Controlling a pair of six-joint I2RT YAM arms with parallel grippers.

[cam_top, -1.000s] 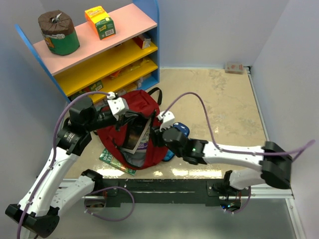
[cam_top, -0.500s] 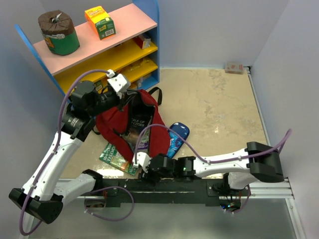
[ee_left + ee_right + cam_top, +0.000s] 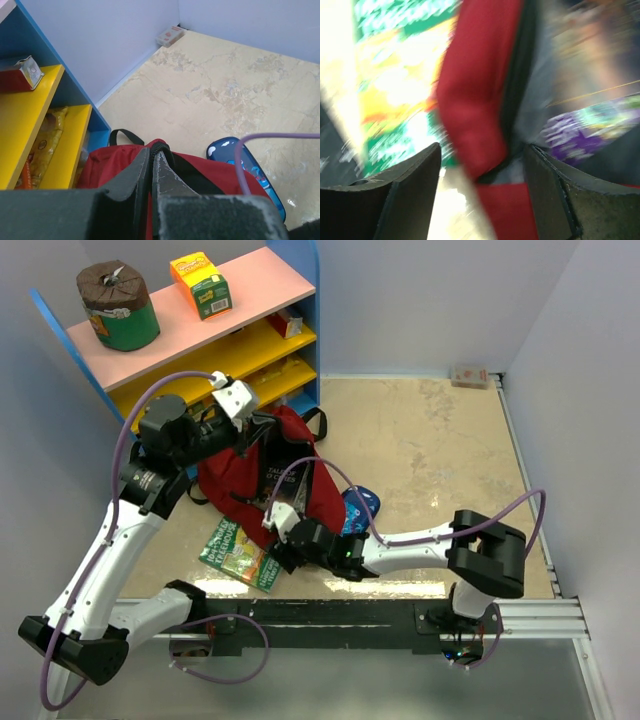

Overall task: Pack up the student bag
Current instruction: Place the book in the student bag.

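The dark-red student bag (image 3: pixel 232 478) lies open on the table in front of the shelf. A dark book (image 3: pixel 285 483) shows inside its open mouth. My left gripper (image 3: pixel 258 430) is shut on the bag's top zipper rim (image 3: pixel 159 148) and holds it up. My right gripper (image 3: pixel 278 552) is open at the bag's near edge. In the blurred right wrist view a fold of the red bag rim (image 3: pixel 475 115) lies between the open fingers (image 3: pixel 410 180). A green book (image 3: pixel 238 552) lies flat on the table, partly under the bag.
A blue pencil case (image 3: pixel 360 510) lies right of the bag and also shows in the left wrist view (image 3: pixel 250 160). A blue shelf unit (image 3: pixel 200 350) with yellow shelves stands at the back left. A small box (image 3: pixel 470 375) sits in the far right corner. White walls enclose the table.
My right gripper left the bag's mouth, swung down to the table's front edge, then came back up to the bag's near rim. My left gripper lifted the rim slightly and keeps hold.
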